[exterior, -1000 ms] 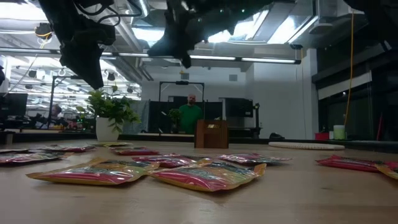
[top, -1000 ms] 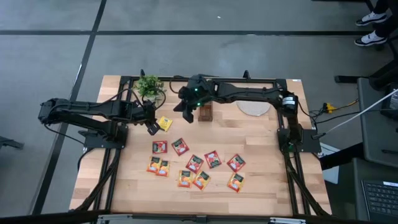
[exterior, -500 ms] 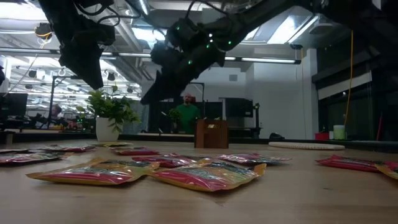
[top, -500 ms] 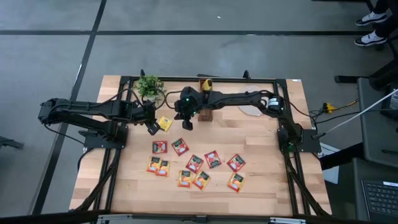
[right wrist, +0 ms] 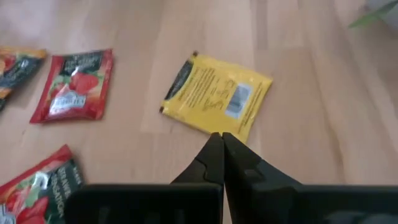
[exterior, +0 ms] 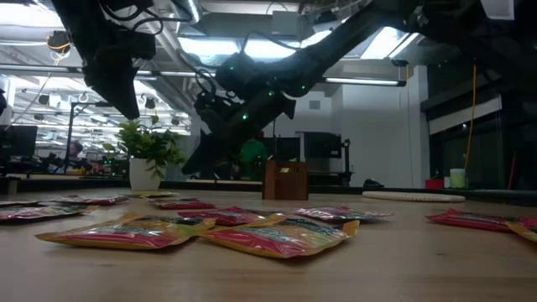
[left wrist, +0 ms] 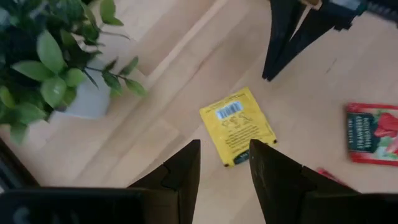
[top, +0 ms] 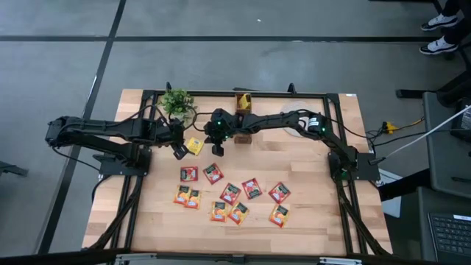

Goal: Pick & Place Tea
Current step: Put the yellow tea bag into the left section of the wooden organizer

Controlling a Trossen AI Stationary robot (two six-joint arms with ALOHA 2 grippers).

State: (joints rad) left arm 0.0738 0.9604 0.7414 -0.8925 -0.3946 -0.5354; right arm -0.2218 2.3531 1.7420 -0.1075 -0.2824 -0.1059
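A yellow tea sachet [top: 195,146] lies flat on the table, printed back up, between my two grippers; it also shows in the left wrist view [left wrist: 237,124] and in the right wrist view [right wrist: 217,99]. My left gripper [top: 179,152] [left wrist: 224,158] is open and hangs above the table just left of it. My right gripper [top: 216,151] [right wrist: 219,138] is shut, its tips just right of the sachet's edge and above the table [exterior: 189,168]. Several red and orange sachets [top: 230,193] lie flat nearer the table's near edge.
A small potted plant [top: 176,103] stands at the far left, close to my left gripper. A brown box [top: 243,134] stands behind my right arm, and a round pale mat [top: 298,129] lies partly under that arm. A person [exterior: 252,155] stands in the room beyond.
My right gripper has gone down and toward the table's left and near side, ending low beside the yellow sachet, with its arm stretched out low across the far part of the table.
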